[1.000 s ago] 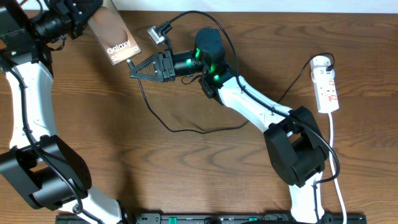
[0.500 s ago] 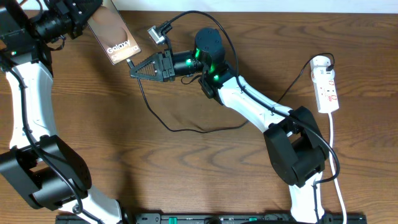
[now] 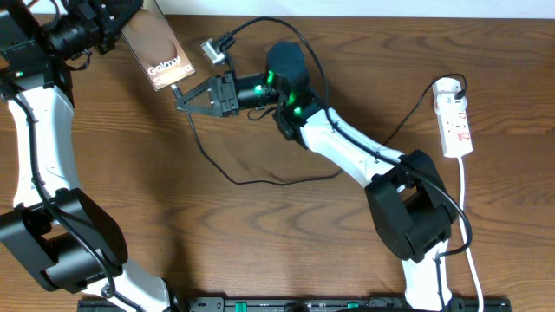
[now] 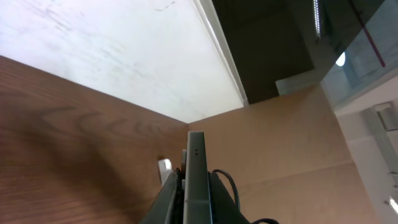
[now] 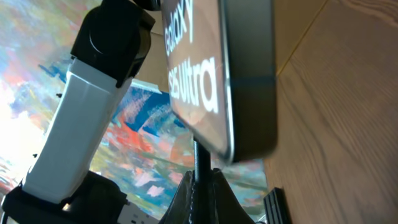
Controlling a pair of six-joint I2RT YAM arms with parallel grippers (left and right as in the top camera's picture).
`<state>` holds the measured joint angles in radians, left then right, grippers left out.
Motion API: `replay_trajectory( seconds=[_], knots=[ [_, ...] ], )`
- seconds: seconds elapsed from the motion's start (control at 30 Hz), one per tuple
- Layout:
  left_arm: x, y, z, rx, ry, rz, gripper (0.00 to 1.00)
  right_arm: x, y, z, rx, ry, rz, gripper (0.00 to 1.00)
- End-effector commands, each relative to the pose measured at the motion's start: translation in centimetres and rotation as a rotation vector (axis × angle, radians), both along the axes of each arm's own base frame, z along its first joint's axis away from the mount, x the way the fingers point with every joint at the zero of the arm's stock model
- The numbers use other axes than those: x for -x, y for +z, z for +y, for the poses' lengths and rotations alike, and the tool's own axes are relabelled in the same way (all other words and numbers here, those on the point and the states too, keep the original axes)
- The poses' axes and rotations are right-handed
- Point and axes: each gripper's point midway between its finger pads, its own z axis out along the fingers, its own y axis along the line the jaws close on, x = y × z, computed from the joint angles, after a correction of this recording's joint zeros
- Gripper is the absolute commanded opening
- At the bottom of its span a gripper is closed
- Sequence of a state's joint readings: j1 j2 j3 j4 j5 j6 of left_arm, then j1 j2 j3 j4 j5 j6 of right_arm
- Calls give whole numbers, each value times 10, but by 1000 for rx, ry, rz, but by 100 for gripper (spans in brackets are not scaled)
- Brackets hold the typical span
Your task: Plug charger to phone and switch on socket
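Left gripper clamps the phone, which sticks out past its fingertips. Socket lies well apart from both grippers' fingers. Right gripper pinches the charger plug tight, tip right at the phone's lower edge, just beyond its fingertips.

You get an overhead view looking straight down on the whole worktop. Your left wrist view sights close along the thin edge of the phone; your right wrist view faces its lettered side, very near. All three share it.
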<state>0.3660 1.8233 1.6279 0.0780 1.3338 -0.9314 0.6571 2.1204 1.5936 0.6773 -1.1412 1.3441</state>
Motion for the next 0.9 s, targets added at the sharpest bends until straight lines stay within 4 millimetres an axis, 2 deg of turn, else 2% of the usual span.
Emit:
replay_trajectory(
  seconds=[0.0, 0.37, 0.57, 0.87],
  knots=[
    [20, 10, -27, 33, -148, 5, 7, -32, 10, 4, -37, -182, -5, 1],
    [19, 9, -22, 32, -134, 5, 7, -34, 9, 1, -35, -175, -7, 1],
    [16, 9, -13, 29, -96, 7, 7, -32, 8, 0, -29, -164, -4, 1],
    [15, 8, 7, 27, -49, 6, 8, -42, -15, -8, 51, -175, 40, 1]
  ],
)
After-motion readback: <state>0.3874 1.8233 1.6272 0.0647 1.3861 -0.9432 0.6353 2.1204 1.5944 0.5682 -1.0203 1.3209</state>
